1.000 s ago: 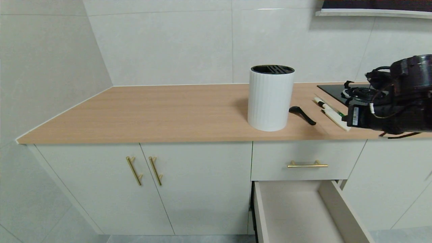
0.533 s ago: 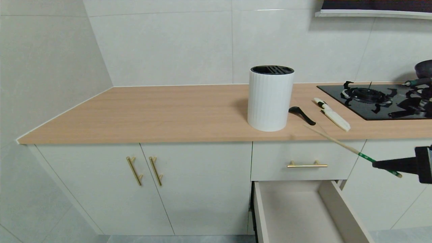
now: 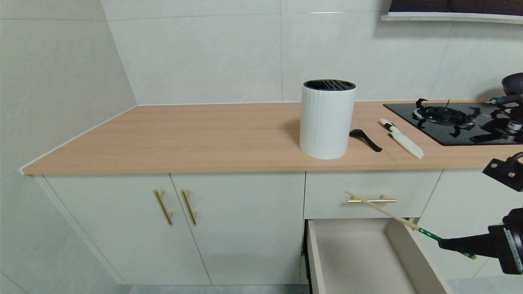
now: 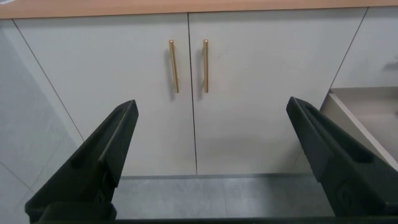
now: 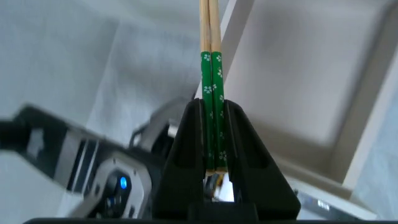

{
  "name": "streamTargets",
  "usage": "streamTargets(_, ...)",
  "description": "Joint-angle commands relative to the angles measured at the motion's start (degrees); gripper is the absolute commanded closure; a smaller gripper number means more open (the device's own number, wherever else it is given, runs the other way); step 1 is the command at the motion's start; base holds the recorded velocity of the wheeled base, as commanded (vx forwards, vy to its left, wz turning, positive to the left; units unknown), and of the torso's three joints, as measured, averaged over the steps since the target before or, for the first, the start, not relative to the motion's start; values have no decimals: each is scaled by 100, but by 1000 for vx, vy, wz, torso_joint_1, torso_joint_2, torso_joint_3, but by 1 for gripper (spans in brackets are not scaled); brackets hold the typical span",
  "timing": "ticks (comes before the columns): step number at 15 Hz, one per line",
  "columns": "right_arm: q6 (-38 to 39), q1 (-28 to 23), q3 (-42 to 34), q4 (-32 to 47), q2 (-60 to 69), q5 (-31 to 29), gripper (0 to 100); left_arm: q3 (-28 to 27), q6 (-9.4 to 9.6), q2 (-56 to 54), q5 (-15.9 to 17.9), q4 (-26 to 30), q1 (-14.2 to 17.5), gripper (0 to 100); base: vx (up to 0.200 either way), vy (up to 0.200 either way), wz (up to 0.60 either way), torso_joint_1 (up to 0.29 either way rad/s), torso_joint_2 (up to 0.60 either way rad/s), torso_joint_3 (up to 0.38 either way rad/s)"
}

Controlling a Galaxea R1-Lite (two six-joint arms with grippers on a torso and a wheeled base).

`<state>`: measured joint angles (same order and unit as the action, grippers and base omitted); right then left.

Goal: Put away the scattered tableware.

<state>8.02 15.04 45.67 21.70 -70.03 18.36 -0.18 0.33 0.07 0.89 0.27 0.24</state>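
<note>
My right gripper [image 3: 455, 245] is shut on a pair of wooden chopsticks [image 3: 388, 213] with green-printed ends, held low at the right beside the open drawer [image 3: 394, 241]; their tips slant up over the drawer toward its back. The right wrist view has the chopsticks [image 5: 210, 74] clamped between the black fingers [image 5: 242, 155], with the pale drawer [image 5: 367, 118] beyond. On the counter [image 3: 184, 139] lie a black spoon [image 3: 365, 139] and a white-bladed knife [image 3: 402, 139], right of the white utensil holder [image 3: 327, 119]. My left gripper [image 4: 211, 155] hangs open before the cabinet doors.
A black gas hob [image 3: 453, 118] with a pot [image 3: 512, 83] occupies the counter's right end. Above the open drawer is a shut drawer with a gold handle [image 3: 372, 200]. Two cabinet doors with gold handles [image 3: 175, 206] stand to the left. The counter's left half is bare.
My right arm has left the counter by the knife with the chopsticks in its grip and dropped to the level of the open drawer. The spoon and knife stayed put.
</note>
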Motion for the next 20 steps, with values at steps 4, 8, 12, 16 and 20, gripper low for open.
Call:
streamTargets(4, 15, 192, -67, -34, -1091, -8, 100, 1, 2, 1, -1, 0, 2, 0, 0, 0, 0, 0, 0, 0)
streamTargets(8, 15, 192, -251, -438, -1267, -34, 100, 1, 2, 1, -1, 0, 2, 0, 0, 0, 0, -83, 217, 135)
streamTargets(12, 15, 192, -339, -632, -1320, -43, 100, 1, 2, 1, -1, 0, 2, 0, 0, 0, 0, -167, 453, 285)
streamTargets(16, 15, 192, -497, -992, -1381, -43, 100, 9, 2, 1, -1, 0, 2, 0, 0, 0, 0, -145, 460, 312)
streamTargets(20, 15, 183, -559, -1115, -1416, -34, 100, 1, 2, 1, -1, 0, 2, 0, 0, 0, 0, -107, 444, 334)
